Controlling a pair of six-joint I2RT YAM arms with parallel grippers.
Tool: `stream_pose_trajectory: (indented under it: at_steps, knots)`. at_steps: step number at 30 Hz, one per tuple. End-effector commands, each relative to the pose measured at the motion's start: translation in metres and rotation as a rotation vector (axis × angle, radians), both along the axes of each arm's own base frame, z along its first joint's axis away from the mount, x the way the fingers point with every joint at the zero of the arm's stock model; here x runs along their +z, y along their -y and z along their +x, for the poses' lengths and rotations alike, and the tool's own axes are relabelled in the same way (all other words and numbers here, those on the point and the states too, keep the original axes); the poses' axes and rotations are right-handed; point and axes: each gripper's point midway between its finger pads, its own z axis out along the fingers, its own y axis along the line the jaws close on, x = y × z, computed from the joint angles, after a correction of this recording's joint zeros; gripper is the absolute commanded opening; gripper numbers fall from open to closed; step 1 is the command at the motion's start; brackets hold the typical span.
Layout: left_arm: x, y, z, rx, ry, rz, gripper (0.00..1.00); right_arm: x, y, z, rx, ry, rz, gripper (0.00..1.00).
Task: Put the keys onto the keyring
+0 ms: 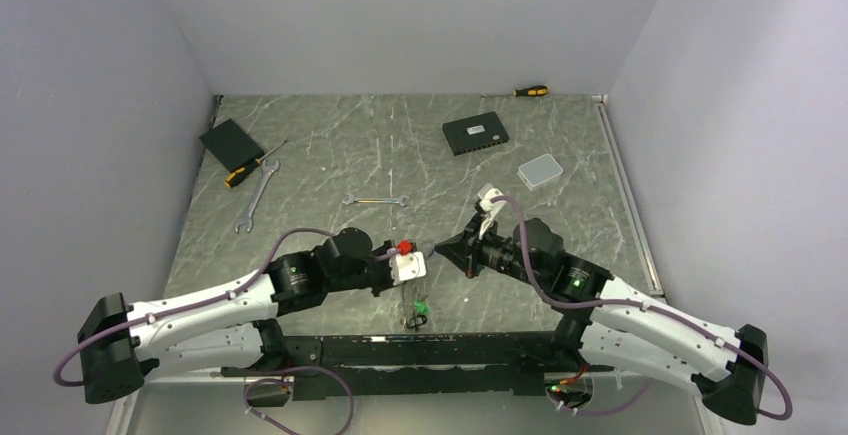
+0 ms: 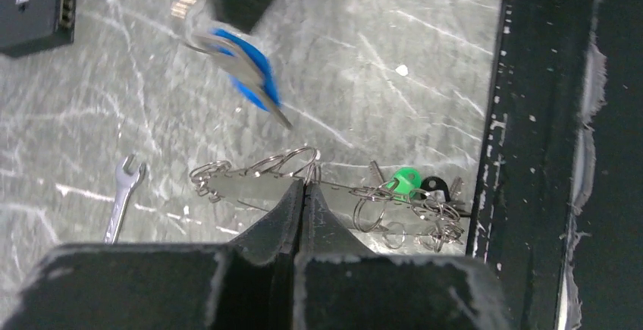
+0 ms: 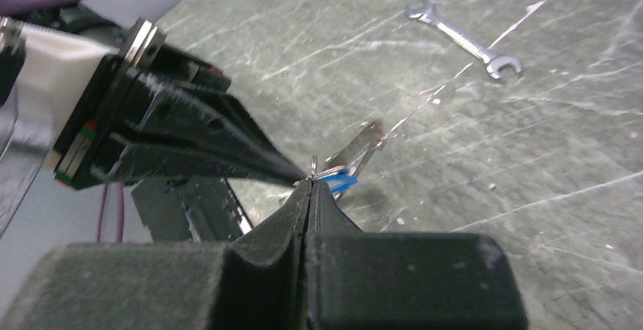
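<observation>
Near-edge centre, 6 o'clock of the table [image 1: 330,155]: both arms meet almost tip to tip.
left gripper [image 2: 303,187]: jaws fully closed, apparently pinching the thin wire of the keyring [image 2: 243,187]. My read is that it acts as a fixture, steadying the hoop so a key can be fed on.
keyring: crosses the left fingertips from 9 to 3 o'clock in the left wrist view, close to the near rail.
keys [image 2: 425,209]: bunch at the hoop's 3 o'clock end, with a green tag [image 2: 406,180] and a black tag [image 2: 434,184]. They look to be on the ring; can't tell if they hang or rest on the table.
blue-tagged key [image 2: 246,64]: at 11 o'clock of the left fingertips, clear of the hoop, not threaded.
right gripper [image 3: 309,187]: jaws closed on the blue-tagged key, blade pointing to 1 o'clock in its own view. Probably presenting the key to the ring.
small loop above the pinch: can't tell whose it is.
risk: thin wire and a small hole, so misalignment or slip is likely.
</observation>
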Motion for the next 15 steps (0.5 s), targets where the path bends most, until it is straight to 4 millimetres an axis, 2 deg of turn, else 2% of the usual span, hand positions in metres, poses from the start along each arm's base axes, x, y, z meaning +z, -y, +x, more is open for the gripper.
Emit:
stream_pose_trajectory:
  at_steps: [1,3,5,8,11,15]
  knots:
    - [0.011,-0.007,0.029,0.225,-0.015,-0.027,0.00,0.011,-0.017,-0.013,0.103,-0.024,0.043,0.00]
    - [0.008,-0.010,0.030,0.236,-0.009,-0.002,0.00,0.003,-0.021,-0.020,0.146,-0.051,0.025,0.00]
    - [0.011,-0.007,0.023,0.178,0.001,-0.017,0.00,-0.007,-0.025,-0.026,0.177,-0.075,0.010,0.00]
    - [0.015,-0.003,0.010,0.067,0.040,-0.075,0.00,-0.010,-0.030,-0.033,0.230,-0.088,0.021,0.00]
    - [0.020,-0.005,0.009,0.057,0.073,-0.106,0.00,-0.012,-0.040,-0.040,0.295,-0.102,0.022,0.00]
    - [0.028,0.000,-0.003,-0.018,0.067,-0.135,0.00,-0.023,-0.047,-0.043,0.332,-0.129,-0.007,0.00]
